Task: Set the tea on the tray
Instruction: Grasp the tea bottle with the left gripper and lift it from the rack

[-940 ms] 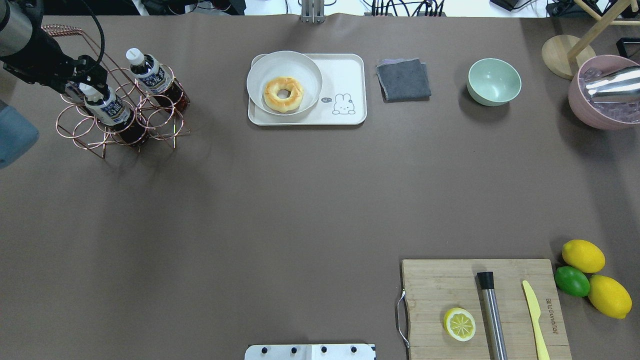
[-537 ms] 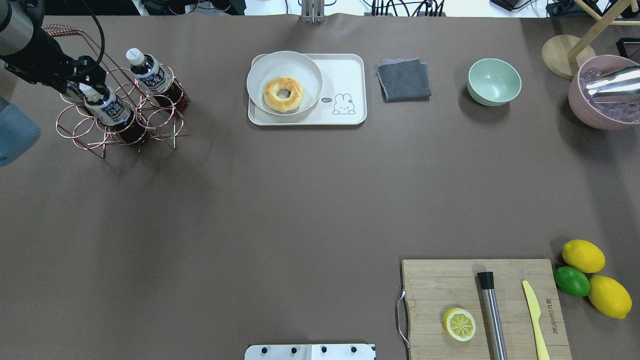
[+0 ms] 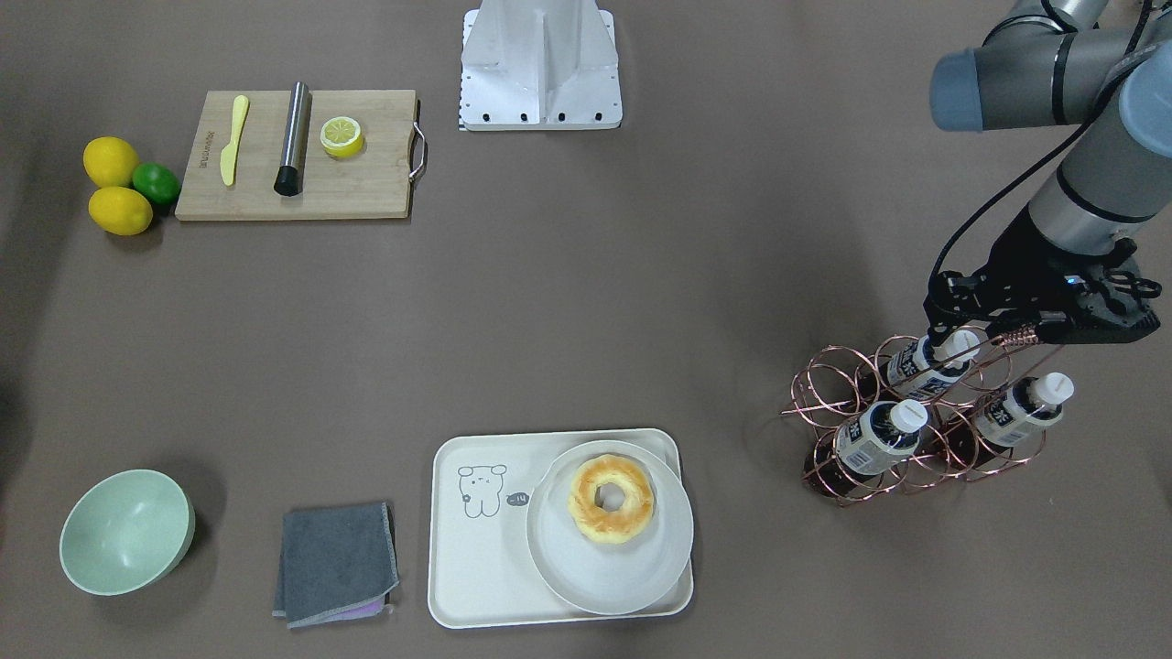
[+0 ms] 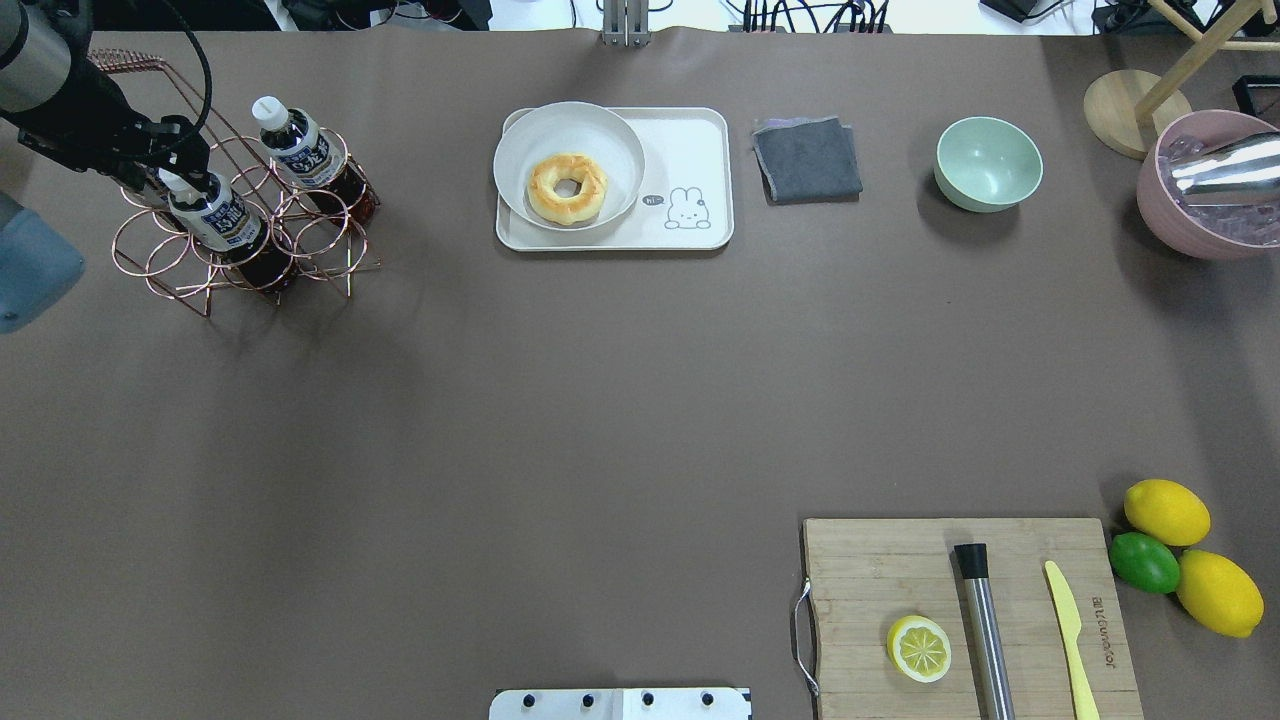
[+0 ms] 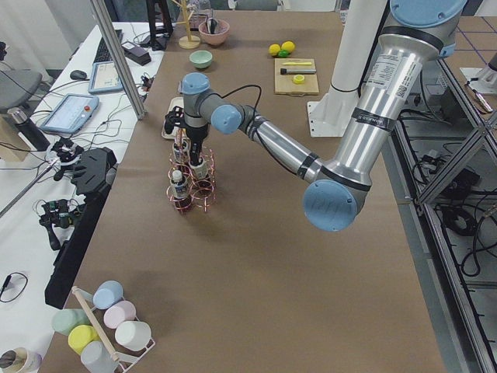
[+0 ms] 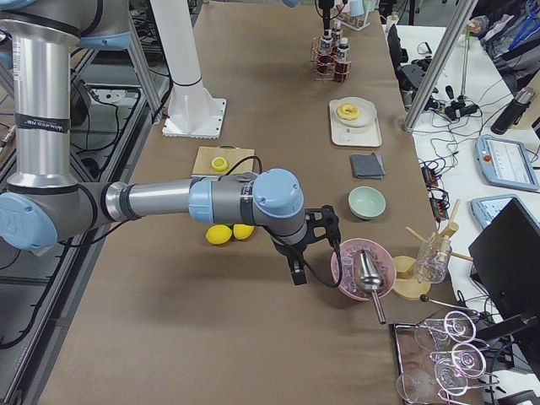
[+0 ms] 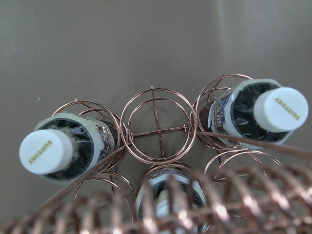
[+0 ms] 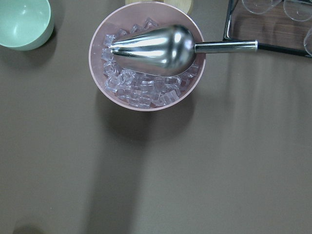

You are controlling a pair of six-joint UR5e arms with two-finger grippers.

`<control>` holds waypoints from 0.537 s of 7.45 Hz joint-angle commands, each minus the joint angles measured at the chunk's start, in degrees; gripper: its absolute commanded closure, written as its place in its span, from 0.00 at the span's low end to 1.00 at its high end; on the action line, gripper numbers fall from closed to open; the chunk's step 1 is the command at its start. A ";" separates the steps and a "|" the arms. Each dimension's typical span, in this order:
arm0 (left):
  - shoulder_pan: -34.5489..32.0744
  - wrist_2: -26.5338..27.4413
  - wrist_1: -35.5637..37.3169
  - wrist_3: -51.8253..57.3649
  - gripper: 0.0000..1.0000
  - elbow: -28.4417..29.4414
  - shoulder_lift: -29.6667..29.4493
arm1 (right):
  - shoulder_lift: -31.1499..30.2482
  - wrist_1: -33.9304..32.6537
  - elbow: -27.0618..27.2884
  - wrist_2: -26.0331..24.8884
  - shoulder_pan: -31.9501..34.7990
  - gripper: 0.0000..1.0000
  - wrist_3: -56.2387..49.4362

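Taking 12 o'clock as straight away from the robot, the nearest things lie at about 4 o'clock. A wooden cutting board [image 4: 870, 565] lies at the table's near edge and carries a lemon half [image 4: 918, 648], a steel bar [image 4: 985, 630] and a yellow knife [image 4: 1070, 640]. Two lemons [image 4: 1166, 511] and a lime [image 4: 1144, 562] lie just beside its 3 o'clock edge. Beyond it, the middle of the brown table [image 4: 560, 420] shows a wide bare stretch. At about 10 o'clock on the far side, a copper wire rack [image 7: 158, 130] holds three bottles [image 4: 300, 150]. The left gripper [image 3: 952, 328] hangs over the rack, close to the white cap [image 3: 957, 348] of the tea [image 3: 911, 368]. The tea stands in the rack, well apart from the tray [image 4: 690, 150]. This gripper is partly open and closing, but whether it touches the cap, I cannot tell. Bare table lies between rack and tray. The tray sits at 12 o'clock near the far edge. A plate [image 4: 600, 135] with a doughnut [image 4: 567, 188] covers its 9 o'clock half and overlaps the rim there, while the 3 o'clock half shows bare surface and the rabbit drawing [image 4: 688, 208]. Toward 2 o'clock come a grey cloth [image 4: 807, 158], a green bowl [image 4: 988, 163] and a pink bowl [image 8: 95, 68] of ice with a steel scoop [image 8: 151, 46]. The right gripper [image 6: 297, 268] hovers near this bowl, and I cannot tell its opening.
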 commanded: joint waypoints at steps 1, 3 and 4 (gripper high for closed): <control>0.07 0.00 -0.80 -0.32 0.41 0.72 -0.14 | 0.00 0.04 0.03 -0.01 0.06 0.00 0.00; 0.15 -0.09 -0.89 -0.41 0.75 0.81 -0.49 | 0.00 -0.05 0.03 -0.01 -0.02 0.00 0.00; 0.07 -0.09 -0.80 -0.41 0.90 0.81 -0.58 | 0.00 0.04 0.03 -0.01 -0.02 0.00 0.00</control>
